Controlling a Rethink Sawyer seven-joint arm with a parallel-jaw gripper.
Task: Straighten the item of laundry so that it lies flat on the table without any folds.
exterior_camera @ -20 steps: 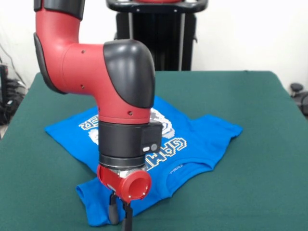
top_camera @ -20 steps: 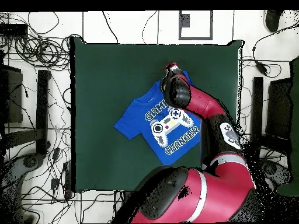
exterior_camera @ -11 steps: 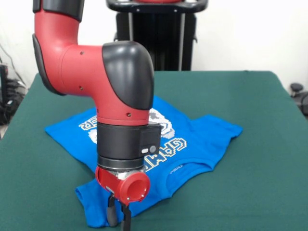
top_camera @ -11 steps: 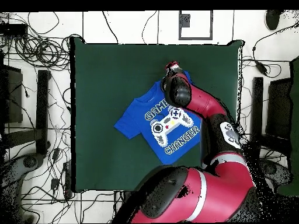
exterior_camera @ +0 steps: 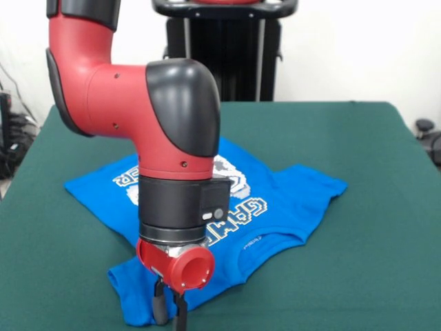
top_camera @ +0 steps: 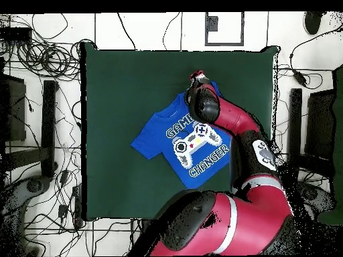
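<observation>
Since a second ago, we see the arm shift slightly toward the picture's left in the front view, and the shirt's near sleeve moves a little with it. Our dark green worktop carries the blue T-shirt, print up, rumpled at that sleeve. Our tool stands on the sleeve, fingers nearly together, seemingly pinching the cloth.
</observation>
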